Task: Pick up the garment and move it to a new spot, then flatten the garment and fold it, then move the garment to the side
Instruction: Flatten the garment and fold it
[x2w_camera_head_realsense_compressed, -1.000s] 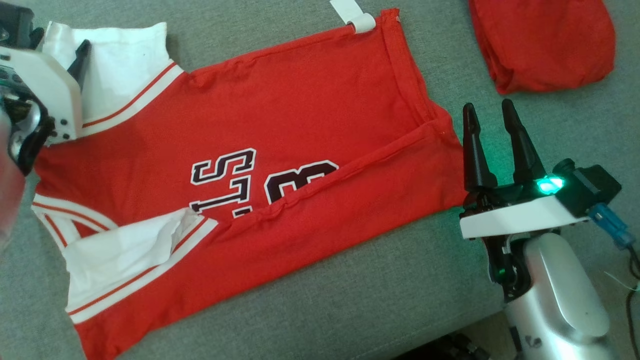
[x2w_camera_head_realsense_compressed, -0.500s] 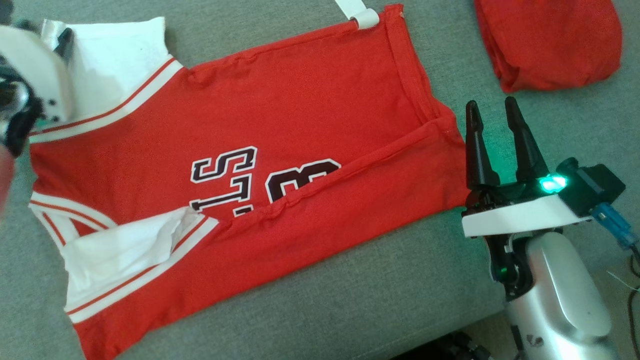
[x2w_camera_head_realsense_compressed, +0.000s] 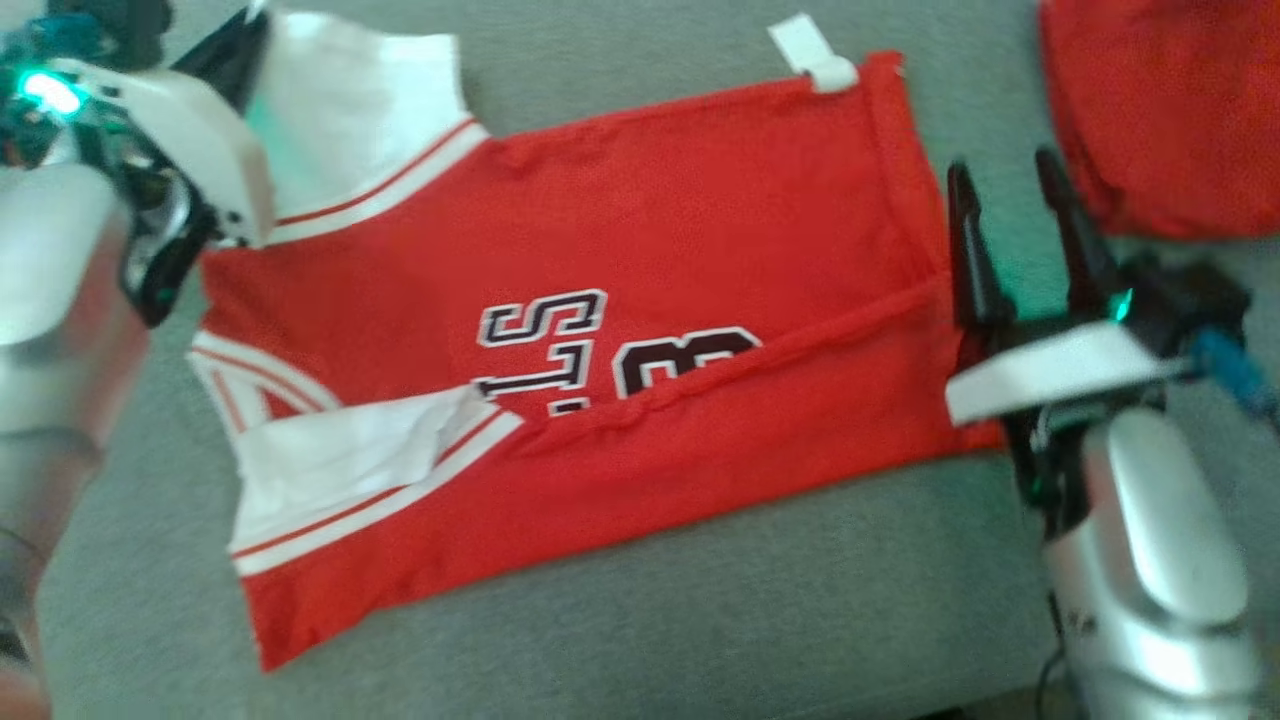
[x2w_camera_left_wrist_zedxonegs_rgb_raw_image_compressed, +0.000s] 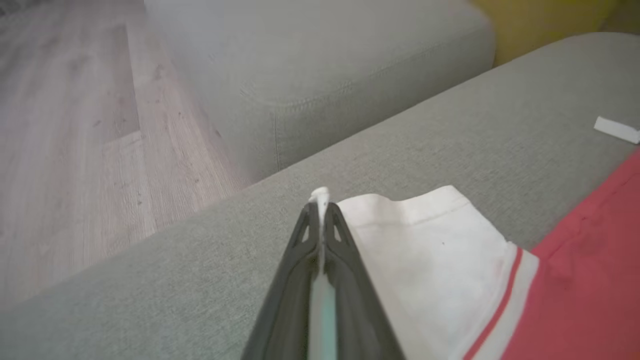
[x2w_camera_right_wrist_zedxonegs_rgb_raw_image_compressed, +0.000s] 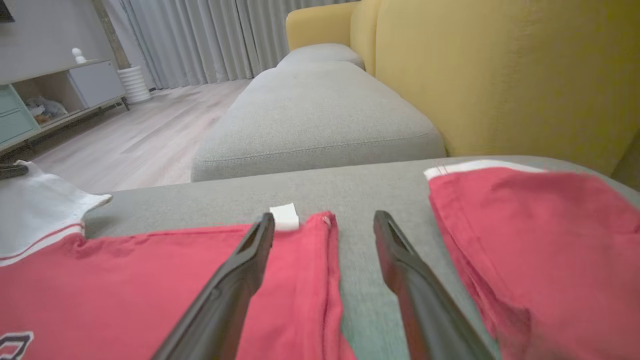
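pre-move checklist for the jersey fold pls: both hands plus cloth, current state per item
1. Left hand shut on the white sleeve corner: ok, cloth shows between its fingertips.
2. Right hand open: ok, fingers apart.
3. Right hand gripping the jersey hem: not ok, one finger is over the jersey and the other over the cushion.
4. Jersey flat: not ok, the side nearest the robot lies folded over the lettering.
5. Other red garment apart from the jersey: ok, grey cushion shows between them.
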